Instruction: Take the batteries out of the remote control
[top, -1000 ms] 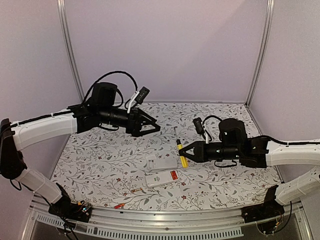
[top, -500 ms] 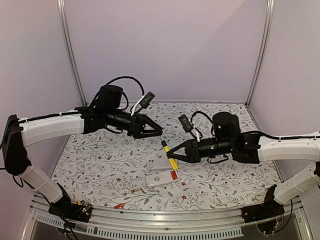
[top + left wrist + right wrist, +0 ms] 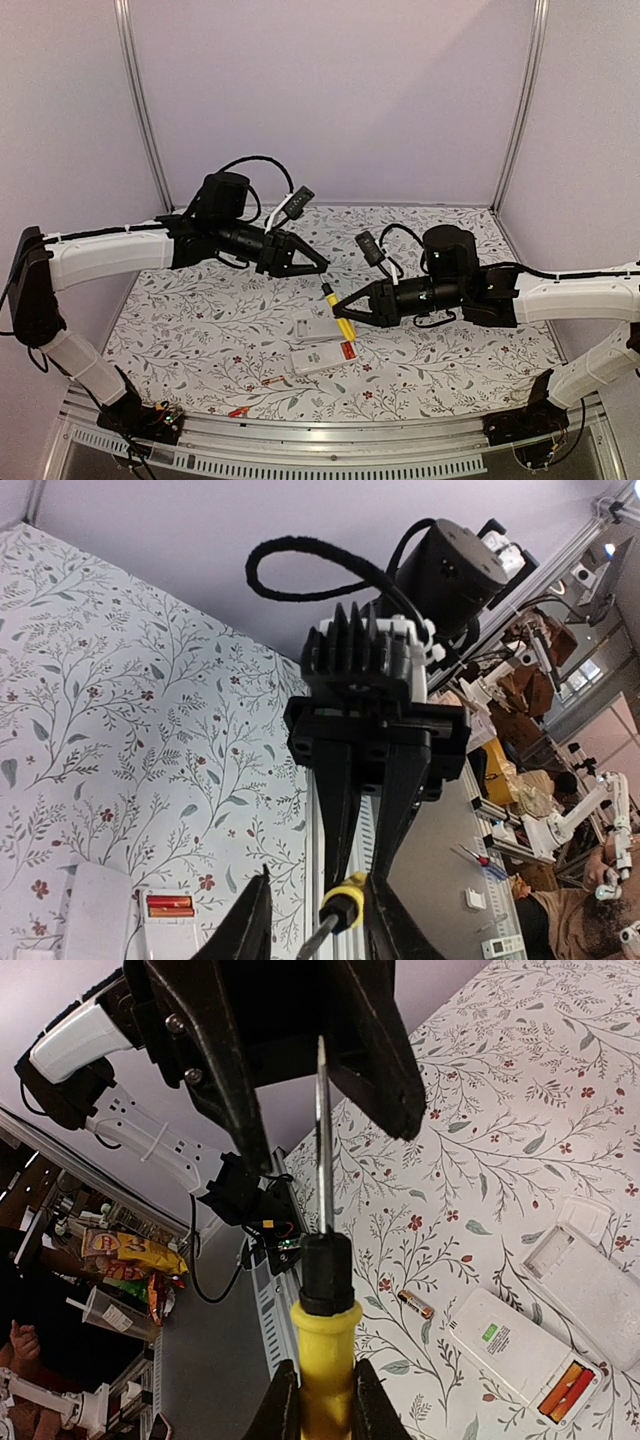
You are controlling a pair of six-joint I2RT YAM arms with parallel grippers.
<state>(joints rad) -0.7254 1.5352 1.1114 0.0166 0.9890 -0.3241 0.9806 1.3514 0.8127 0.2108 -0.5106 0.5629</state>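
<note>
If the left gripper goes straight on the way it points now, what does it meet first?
The left gripper would meet the screwdriver, held toward it by the right gripper. The thin shaft seems to lie between its open fingers; depth is uncertain.

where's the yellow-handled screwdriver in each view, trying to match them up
top external: the screwdriver is at the centre of the picture, just above the remote.
left wrist: bottom centre, mostly its yellow handle; remote at bottom left.
right wrist: bottom centre, shaft pointing up; remote at lower right.
shared landmark: the white remote with its orange batteries showing.
</note>
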